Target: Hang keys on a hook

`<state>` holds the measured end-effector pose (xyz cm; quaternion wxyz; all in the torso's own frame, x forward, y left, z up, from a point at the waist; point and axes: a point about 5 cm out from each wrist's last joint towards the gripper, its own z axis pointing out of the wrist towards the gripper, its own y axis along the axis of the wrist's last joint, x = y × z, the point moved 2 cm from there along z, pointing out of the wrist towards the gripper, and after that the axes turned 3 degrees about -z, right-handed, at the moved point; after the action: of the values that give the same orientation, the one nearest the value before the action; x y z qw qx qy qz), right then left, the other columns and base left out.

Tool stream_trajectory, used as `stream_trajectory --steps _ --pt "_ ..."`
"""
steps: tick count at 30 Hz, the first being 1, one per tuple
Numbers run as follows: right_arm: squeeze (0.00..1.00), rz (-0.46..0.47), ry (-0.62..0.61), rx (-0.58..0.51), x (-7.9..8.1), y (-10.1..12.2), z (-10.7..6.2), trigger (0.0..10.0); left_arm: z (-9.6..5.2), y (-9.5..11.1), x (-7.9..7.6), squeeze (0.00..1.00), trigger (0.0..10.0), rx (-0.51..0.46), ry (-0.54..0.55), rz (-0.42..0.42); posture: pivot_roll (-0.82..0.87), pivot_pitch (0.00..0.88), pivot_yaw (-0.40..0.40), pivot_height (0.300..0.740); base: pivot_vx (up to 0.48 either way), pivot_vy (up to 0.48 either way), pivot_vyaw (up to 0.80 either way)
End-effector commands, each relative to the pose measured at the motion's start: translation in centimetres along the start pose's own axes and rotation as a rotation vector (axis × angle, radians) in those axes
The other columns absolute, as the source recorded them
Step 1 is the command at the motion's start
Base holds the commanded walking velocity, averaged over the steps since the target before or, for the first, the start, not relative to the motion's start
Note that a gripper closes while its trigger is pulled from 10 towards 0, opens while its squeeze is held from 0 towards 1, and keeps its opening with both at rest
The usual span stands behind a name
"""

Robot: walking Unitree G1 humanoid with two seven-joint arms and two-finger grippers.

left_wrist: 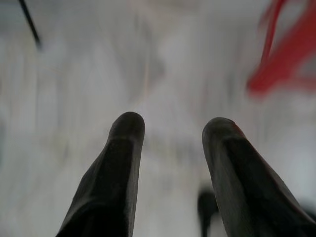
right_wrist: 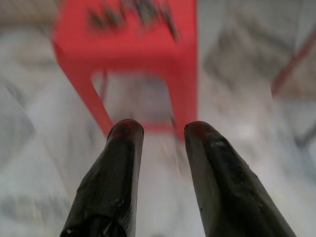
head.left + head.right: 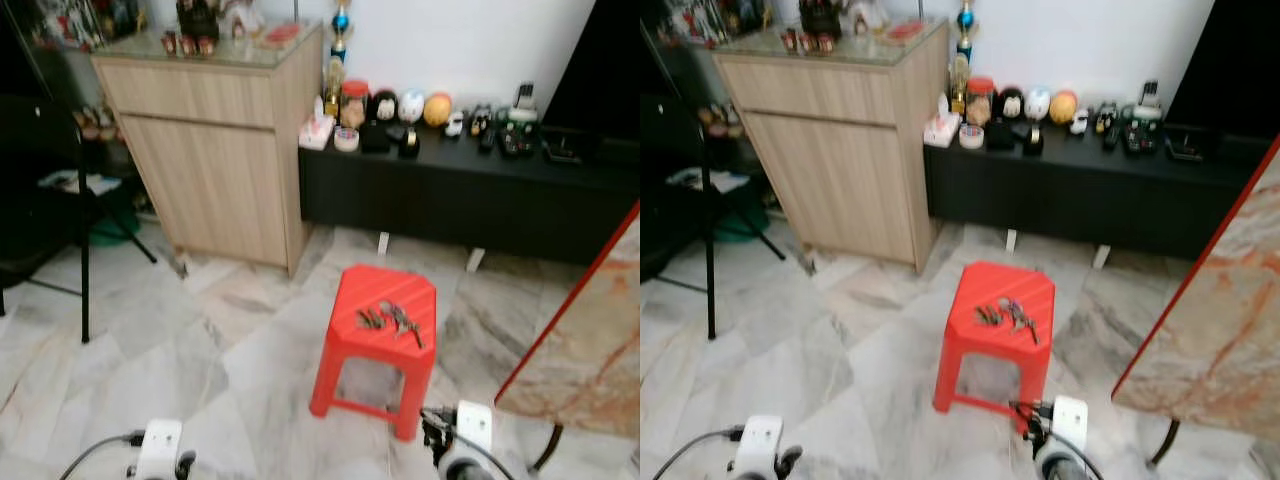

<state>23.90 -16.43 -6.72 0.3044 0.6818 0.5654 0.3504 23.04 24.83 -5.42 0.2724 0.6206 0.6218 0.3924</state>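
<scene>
Dark metal keys [image 3: 388, 319] scattered on red stool [image 3: 352, 341], left claw [image 1: 170, 126] and right claw [image 2: 158, 128] spread

Even indoor daylight, soft focus — wrist views smeared by motion blur
Head views mildly soft, brightest at the white wall [image 3: 470, 45]; blurred red stool [image 2: 131, 47] — black fingers [image 2: 116, 173] sharp

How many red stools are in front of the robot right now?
1. The red stool stands on the marble floor in front of the black low cabinet, with the keys lying on its seat. Others could be outside the camera's view.
</scene>
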Motion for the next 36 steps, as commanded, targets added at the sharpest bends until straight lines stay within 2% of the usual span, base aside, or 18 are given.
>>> stream_trajectory --steps 1,3,4,6,8,12,13,19,21,23,29,33,36 --pt "0.00 0.008 0.021 -0.129 0.5 2.5 0.4 10.0 0.7 4.0 -0.2 0.00 10.0 -0.188 -0.028 -0.025 0.08 0.000 -0.072 0.740 0.000 0.000 0.00" --pt "0.00 0.014 0.024 -0.190 0.5 3.7 0.5 10.0 0.8 5.7 -0.6 0.00 10.0 -0.275 -0.043 -0.026 0.08 0.000 -0.073 0.740 0.000 0.000 0.00" --pt "0.00 -0.003 0.024 -0.245 0.5 4.6 0.5 10.0 0.7 7.7 -1.2 0.00 10.0 -0.371 -0.070 -0.038 0.07 0.000 -0.076 0.740 0.000 0.000 0.00" --pt "0.00 -0.015 0.026 -0.266 0.6 4.9 0.4 10.0 0.7 8.2 -1.6 0.00 10.0 -0.402 -0.080 -0.036 0.07 0.000 -0.074 0.740 0.000 0.000 0.00" --pt "0.00 -0.055 0.040 -0.379 0.7 6.4 -0.3 10.0 -0.3 10.0 -3.2 0.00 10.0 -0.520 -0.132 -0.039 0.06 0.000 -0.079 0.740 0.000 0.000 0.00" --pt "0.00 -0.073 0.036 -0.444 0.3 6.8 -1.2 10.0 -1.5 10.2 -3.8 0.00 10.0 -0.578 -0.149 -0.071 0.05 0.000 -0.090 0.740 0.000 0.000 0.00" --pt "0.00 -0.079 0.023 -0.482 -0.1 7.1 -2.0 10.0 -2.3 10.4 -4.0 0.00 10.0 -0.607 -0.148 -0.071 0.05 0.000 -0.092 0.740 0.000 0.000 0.00" --pt "0.00 -0.089 0.011 -0.524 -0.3 7.0 -3.4 10.0 -3.9 11.0 -4.1 0.00 10.0 -0.639 -0.190 -0.073 0.03 0.000 -0.079 0.740 0.000 0.000 0.00" --pt "0.00 -0.100 0.012 -0.518 -0.3 6.8 -3.4 10.0 -4.0 11.0 -4.1 0.00 10.0 -0.637 -0.197 -0.072 0.03 0.000 -0.079 0.740 0.000 0.000 0.00" --pt "0.00 -0.057 -0.016 -0.484 -0.2 6.4 -3.0 10.0 -3.5 11.1 -3.8 0.00 10.0 -0.618 -0.181 -0.119 0.03 0.000 -0.075 0.740 0.000 0.000 0.00" --pt "0.00 -0.039 0.005 -0.524 0.6 8.0 -3.2 10.0 -4.0 11.8 -4.0 0.00 10.0 -0.624 -0.205 -0.136 0.02 0.000 -0.070 0.740 0.000 0.000 0.00" --pt "0.00 -0.004 -0.031 -0.525 0.3 8.6 -3.0 10.0 -3.9 11.9 -4.4 0.00 10.0 -0.602 -0.224 -0.149 0.02 0.000 -0.070 0.740 0.000 0.000 0.00" --pt "0.00 -0.018 -0.024 -0.535 0.2 9.2 -3.1 10.0 -4.0 11.4 -4.4 0.00 10.0 -0.585 -0.234 -0.149 0.02 0.000 -0.073 0.740 0.000 0.000 0.00"
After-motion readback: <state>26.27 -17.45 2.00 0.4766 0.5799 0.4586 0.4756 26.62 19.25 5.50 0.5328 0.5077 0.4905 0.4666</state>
